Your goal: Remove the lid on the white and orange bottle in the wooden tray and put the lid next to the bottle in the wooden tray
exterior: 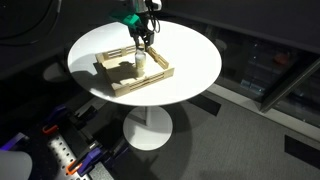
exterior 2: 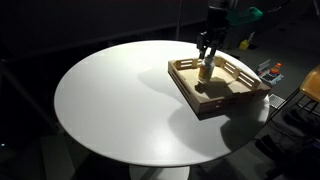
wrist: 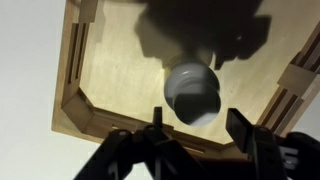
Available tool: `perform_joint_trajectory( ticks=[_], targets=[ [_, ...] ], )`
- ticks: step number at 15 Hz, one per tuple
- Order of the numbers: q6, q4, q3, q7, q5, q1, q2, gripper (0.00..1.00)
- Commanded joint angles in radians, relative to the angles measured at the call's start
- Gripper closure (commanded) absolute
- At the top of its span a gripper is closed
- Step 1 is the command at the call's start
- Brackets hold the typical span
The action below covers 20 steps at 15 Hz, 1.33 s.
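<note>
The round white table [exterior: 195,60], smooth and matte, is spreading out well below the gripper [exterior: 141,45] in both exterior views, its flat top [exterior 2: 110,100] running away from the tool on every side and sitting on a single white pedestal with a round foot [exterior: 150,130]. Directly under the gripper the wooden tray [exterior: 145,82] is lying flat on that top: a square, shallow piece of pale bare wood with raised slatted sides [exterior 2: 235,103] and a plain board floor. In the wrist view its left wall [wrist: 70,70] and mitred corner are showing off to the side of the fingers, and the grain of the floor is catching a soft light. The gripper itself, dark and angular, is pointing straight down over the tray [exterior 2: 208,50], with a green part just above it in an exterior view. In the wrist view the gripper [wrist: 199,120] is standing released, its two black fingers [wrist: 158,130] spread wider than the bottle top, with nothing held between them. The white and orange bottle [exterior: 140,64], a short upright cylinder, is standing on the tray floor right beneath the fingertips [exterior 2: 207,72]; whether they are touching it cannot be told. The lid [wrist: 193,90], a small round pale cap with a smooth domed look, is sitting on the bottle just ahead of and between the open fingers.
</note>
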Motion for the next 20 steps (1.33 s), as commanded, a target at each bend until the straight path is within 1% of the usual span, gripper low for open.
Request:
perform_joint_trajectory(
  ticks=[1,5,6,12,13,14,15,20],
  targets=[
    [-0.050,0.025,-0.009,0.024,-0.028,0.011,-0.002,0.33],
    [-0.064,0.027,-0.010,0.027,-0.034,0.014,-0.003,0.40],
    [-0.067,0.027,-0.011,0.027,-0.037,0.015,-0.003,0.40],
    [-0.080,0.033,-0.012,0.029,-0.048,0.016,-0.003,0.57],
    [-0.080,0.034,-0.012,0.029,-0.049,0.017,-0.004,0.55],
    [-0.080,0.035,-0.012,0.029,-0.049,0.017,-0.004,0.58],
    [-0.080,0.036,-0.012,0.029,-0.049,0.017,-0.004,0.57],
    [-0.079,0.033,-0.011,0.025,-0.048,0.017,-0.018,0.56]
  ],
)
